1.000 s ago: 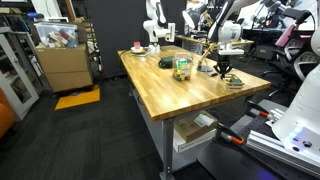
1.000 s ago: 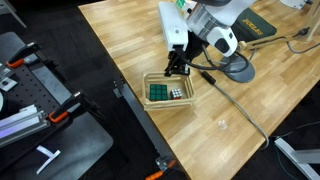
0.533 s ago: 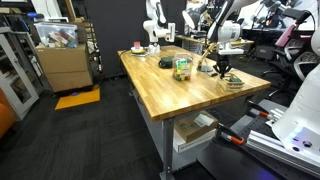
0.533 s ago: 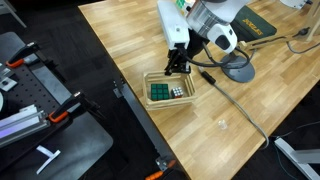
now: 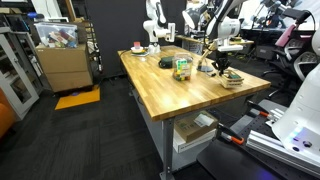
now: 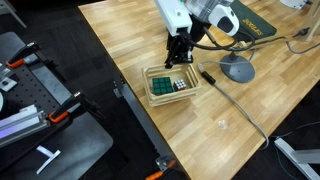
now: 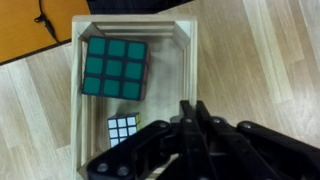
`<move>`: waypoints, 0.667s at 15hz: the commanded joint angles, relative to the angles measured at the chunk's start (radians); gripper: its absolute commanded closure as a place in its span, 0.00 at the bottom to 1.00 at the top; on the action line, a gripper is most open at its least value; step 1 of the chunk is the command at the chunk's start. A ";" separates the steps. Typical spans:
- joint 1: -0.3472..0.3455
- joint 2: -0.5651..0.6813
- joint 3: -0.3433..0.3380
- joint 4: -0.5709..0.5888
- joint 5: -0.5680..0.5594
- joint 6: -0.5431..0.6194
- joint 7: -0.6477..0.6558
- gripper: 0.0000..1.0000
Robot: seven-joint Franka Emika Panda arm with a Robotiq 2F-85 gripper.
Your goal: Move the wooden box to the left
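The wooden box (image 7: 190,45) is a low light-wood tray near the table's edge, seen in both exterior views (image 6: 168,86) (image 5: 231,80). Inside lie a large cube with green squares (image 7: 113,68) and a small multicoloured cube (image 7: 123,130). My gripper (image 7: 192,108) comes down on the box's right-hand wall with its fingers pressed together on it. In an exterior view the gripper (image 6: 178,62) stands upright over the box's far side.
A grey round lamp base (image 6: 236,68), a black cable (image 6: 235,100) and a green pad (image 6: 255,28) lie beside the box. A green-and-yellow container (image 5: 181,68) and a dark bowl (image 5: 166,62) stand mid-table. A cardboard box (image 5: 62,65) is on the floor.
The gripper and the wooden box have risen together a little. The grip on the wall has stayed the same.
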 commanded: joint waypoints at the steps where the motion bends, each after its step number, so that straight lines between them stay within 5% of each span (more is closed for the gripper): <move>1: -0.011 -0.036 0.022 -0.039 0.002 0.011 -0.031 0.98; 10: 0.021 -0.013 0.068 -0.025 -0.004 0.015 -0.023 0.98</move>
